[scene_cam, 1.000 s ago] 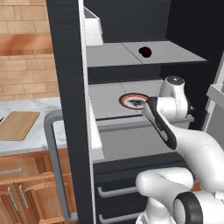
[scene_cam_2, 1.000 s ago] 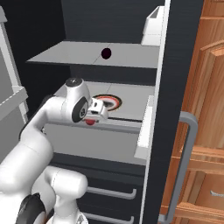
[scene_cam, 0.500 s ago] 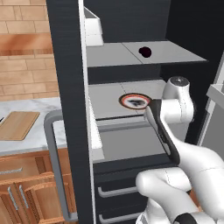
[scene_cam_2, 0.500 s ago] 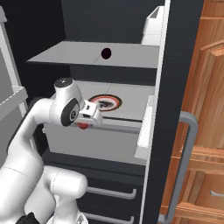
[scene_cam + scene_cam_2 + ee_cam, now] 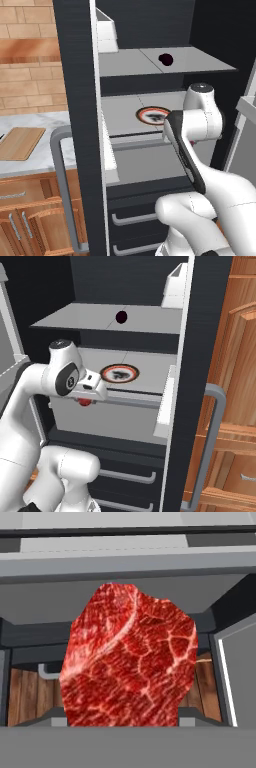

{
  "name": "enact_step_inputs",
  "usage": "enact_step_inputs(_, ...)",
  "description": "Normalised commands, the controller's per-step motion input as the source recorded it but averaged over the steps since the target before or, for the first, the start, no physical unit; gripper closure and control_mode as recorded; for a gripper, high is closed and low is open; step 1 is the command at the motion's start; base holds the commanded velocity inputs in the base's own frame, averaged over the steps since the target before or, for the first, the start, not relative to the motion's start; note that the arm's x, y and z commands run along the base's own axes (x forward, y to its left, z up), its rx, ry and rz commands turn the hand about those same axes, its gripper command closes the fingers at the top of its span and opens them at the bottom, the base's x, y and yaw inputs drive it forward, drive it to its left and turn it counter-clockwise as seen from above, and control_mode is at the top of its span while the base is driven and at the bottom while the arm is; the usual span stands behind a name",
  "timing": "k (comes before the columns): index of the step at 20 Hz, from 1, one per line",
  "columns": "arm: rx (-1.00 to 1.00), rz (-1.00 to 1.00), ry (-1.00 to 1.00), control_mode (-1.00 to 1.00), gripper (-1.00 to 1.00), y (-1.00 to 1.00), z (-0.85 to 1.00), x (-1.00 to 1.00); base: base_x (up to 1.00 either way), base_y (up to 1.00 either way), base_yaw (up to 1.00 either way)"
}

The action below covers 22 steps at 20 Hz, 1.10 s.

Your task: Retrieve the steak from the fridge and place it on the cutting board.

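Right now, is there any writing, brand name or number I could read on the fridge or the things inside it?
None: no readable text.
The plate carries a dark mark in its middle, too blurred to tell whether it is writing.
The fridge and the steak carry no label.

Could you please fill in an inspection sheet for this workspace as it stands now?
Surface: marble counter left of the fridge, carrying the cutting board.
Job's things: fridge open; steak close before the hand camera, off the shelves; a red bit shows under the hand.
Clutter: orange-rimmed plate on the middle shelf; dark ball on the upper shelf.
Grippers: gripper in front of the middle shelf, apparently holding the steak; fingers hidden.
Cables: nothing seen.
Surroundings: brick wall, wooden cabinets.
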Motion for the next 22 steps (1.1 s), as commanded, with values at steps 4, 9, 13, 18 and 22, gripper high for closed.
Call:
enact_step_inputs(4, 0.0, -0.03, 0.05, -1.0, 1.0, 0.05, 0.14, -0.52, 0.0, 0.0, 0.0)
enact_step_inputs(9, 0.0, -0.02, -0.01, -1.0, 1.0, 0.0, 0.05, -0.56, 0.0, 0.0, 0.0)
enact_step_inputs(13, 0.0, 0.0, -0.01, -1.0, 1.0, 0.0, 0.02, -0.48, 0.0, 0.0, 0.0)
enact_step_inputs(18, 0.0, 0.0, 0.0, -1.0, 1.0, 0.0, 0.22, -0.38, 0.0, 0.0, 0.0)
enact_step_inputs(22, 0.0, 0.0, 0.0, -1.0, 1.0, 0.0, 0.17, -0.34, 0.0, 0.0, 0.0)
